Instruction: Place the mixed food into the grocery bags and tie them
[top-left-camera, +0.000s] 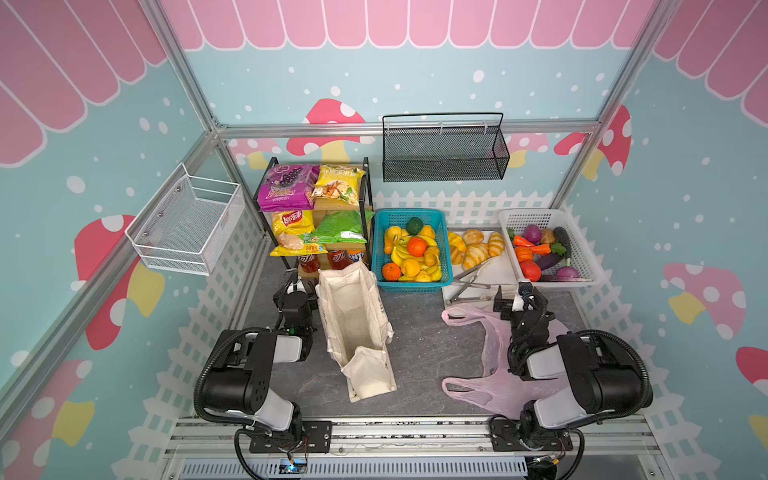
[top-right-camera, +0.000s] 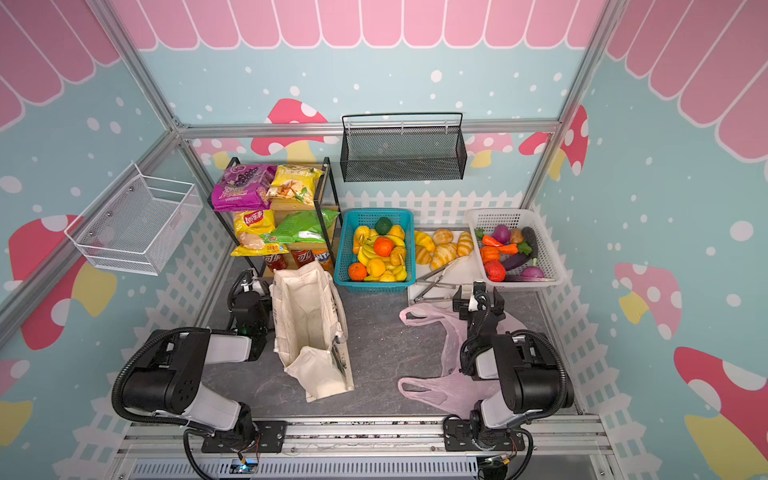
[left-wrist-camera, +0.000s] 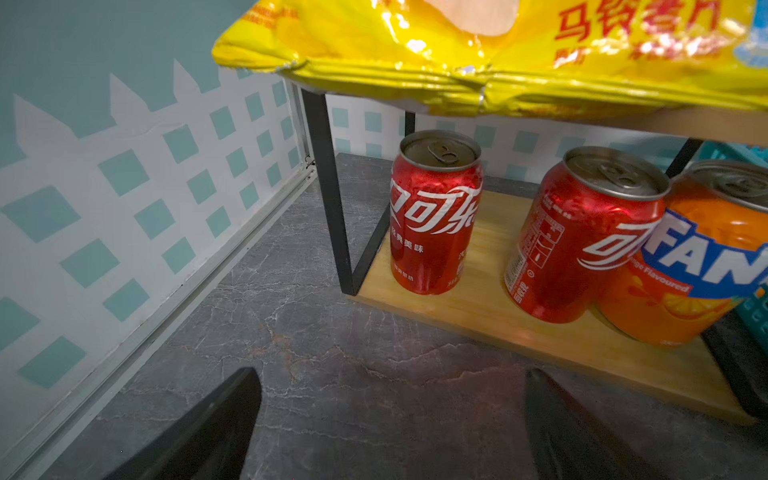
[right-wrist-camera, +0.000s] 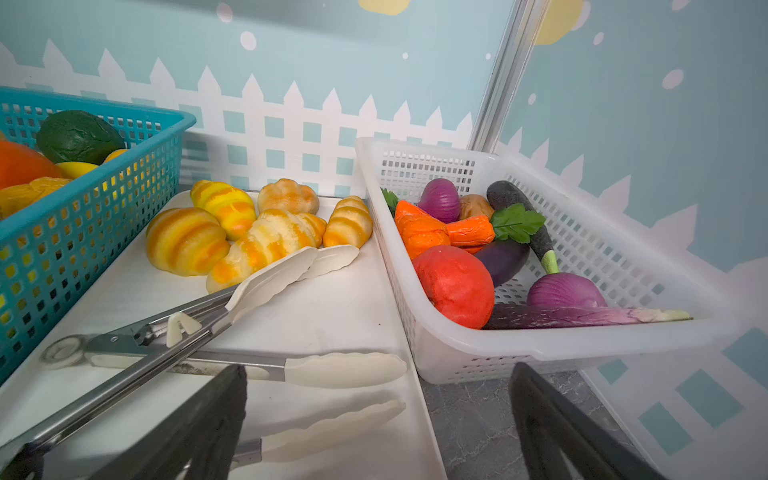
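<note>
The left gripper (left-wrist-camera: 392, 382) has its two black, wedge-shaped fingers spread wide with nothing between them. It sits low over the grey, marble-veined table top (top-left-camera: 419, 332), just beside the canvas tote (top-left-camera: 353, 324). It faces the bottom wooden shelf of the black metal rack (top-left-camera: 365, 195), where three glossy drink cans (left-wrist-camera: 436, 212) stand upright. A crinkled yellow chip packet (left-wrist-camera: 457, 54) overhangs the shelf above them.

The right gripper (right-wrist-camera: 379, 374) is likewise spread wide and holds nothing. It sits at the near edge of a smooth white tray (right-wrist-camera: 332, 316) that carries metal tongs (right-wrist-camera: 166, 332) with cream tips and striped bread rolls (right-wrist-camera: 187, 241).

The canvas tote is tall, cream and coarse-woven, and stands with its mouth open. The pink plastic bag (top-left-camera: 494, 353) is thin and translucent. It lies flat and wrinkled on the table, partly under the right arm, with both handle loops spread out.

The purple packet (top-left-camera: 286, 187) and the pale yellow packet (top-left-camera: 338, 185) lie side by side on the top shelf of the rack. The matt red tomato (right-wrist-camera: 455, 284) and the ribbed orange pumpkin (right-wrist-camera: 419, 235) lie touching in the white perforated basket (right-wrist-camera: 582, 345) just beside the tray. A teal perforated basket (top-left-camera: 378, 249) of toy fruit stands between the rack and the tray.
</note>
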